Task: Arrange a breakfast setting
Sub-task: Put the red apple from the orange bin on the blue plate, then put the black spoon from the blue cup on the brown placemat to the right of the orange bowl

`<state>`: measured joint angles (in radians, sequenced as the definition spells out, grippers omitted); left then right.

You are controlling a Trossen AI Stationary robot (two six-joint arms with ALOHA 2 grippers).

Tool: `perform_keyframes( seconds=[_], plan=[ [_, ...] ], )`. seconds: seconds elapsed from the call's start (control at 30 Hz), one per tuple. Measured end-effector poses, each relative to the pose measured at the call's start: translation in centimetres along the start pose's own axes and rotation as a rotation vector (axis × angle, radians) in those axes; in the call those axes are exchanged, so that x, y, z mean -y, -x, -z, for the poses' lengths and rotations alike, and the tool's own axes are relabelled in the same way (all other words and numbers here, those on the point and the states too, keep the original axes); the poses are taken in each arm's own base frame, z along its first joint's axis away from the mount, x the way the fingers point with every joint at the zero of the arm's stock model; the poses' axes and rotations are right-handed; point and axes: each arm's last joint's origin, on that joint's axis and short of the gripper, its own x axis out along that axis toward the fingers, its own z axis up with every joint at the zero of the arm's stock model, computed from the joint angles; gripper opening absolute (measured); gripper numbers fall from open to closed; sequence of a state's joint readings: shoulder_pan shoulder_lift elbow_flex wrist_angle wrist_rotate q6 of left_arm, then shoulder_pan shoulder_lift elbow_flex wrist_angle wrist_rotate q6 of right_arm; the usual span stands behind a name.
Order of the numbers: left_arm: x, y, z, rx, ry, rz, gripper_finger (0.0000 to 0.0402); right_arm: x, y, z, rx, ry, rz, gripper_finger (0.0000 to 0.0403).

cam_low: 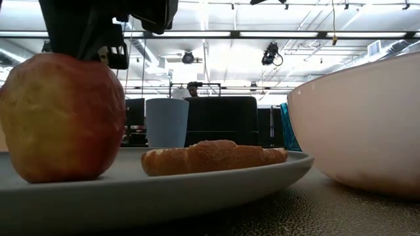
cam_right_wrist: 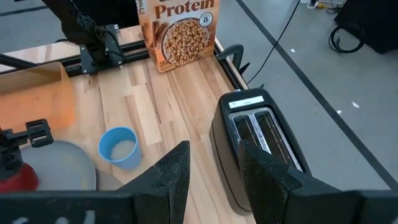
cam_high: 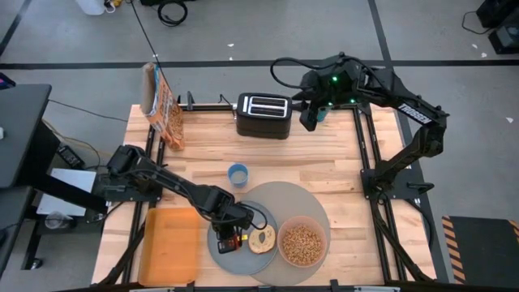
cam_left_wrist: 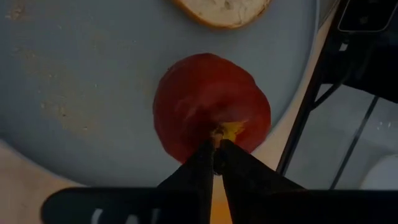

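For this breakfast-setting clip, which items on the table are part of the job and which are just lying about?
Job: mat, plate, apple at the left gripper, bagel, bowl of cereal, cup, cereal box.

Lying about: toaster, orange tray.

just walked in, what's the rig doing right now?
Breakfast setup. The left tool is over the grey-blue plate, fingers pinched at the stem of the red apple, which sits on the plate beside the bagel half. The pink bowl of cereal is on the grey mat. The right tool waits open above the toaster.
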<state>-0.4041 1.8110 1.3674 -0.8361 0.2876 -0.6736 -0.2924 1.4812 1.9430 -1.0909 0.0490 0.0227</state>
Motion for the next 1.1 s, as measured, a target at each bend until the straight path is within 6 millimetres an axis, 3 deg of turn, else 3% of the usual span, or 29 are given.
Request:
perform_keyframes(
  seconds=[0.33, 0.6, 0.8, 1.1],
  plan=[
    [0.3, 0.4, -0.2, 0.045, 0.061, 0.012, 0.0139, -0.3, 0.7, 0.6, -0.049, -0.009, -0.083, 0.0144],
    [1.3, 3.2, -0.5, 0.182, 0.128, 0.144, 0.0221, -0.5, 3.4, 1.4, -0.047, 0.007, -0.114, 0.0144],
    [1.1, 7.2, -0.9, 0.26, 0.152, 0.186, 0.0226, 0.0, 3.9, 2.0, -0.084, -0.002, -0.098, 0.0144],
    [-2.1, 14.2, -1.8, 0.524, 0.105, 0.057, 0.0191, 3.2, 2.7, 3.2, -0.264, -0.06, 0.086, 0.0143]
  ],
)
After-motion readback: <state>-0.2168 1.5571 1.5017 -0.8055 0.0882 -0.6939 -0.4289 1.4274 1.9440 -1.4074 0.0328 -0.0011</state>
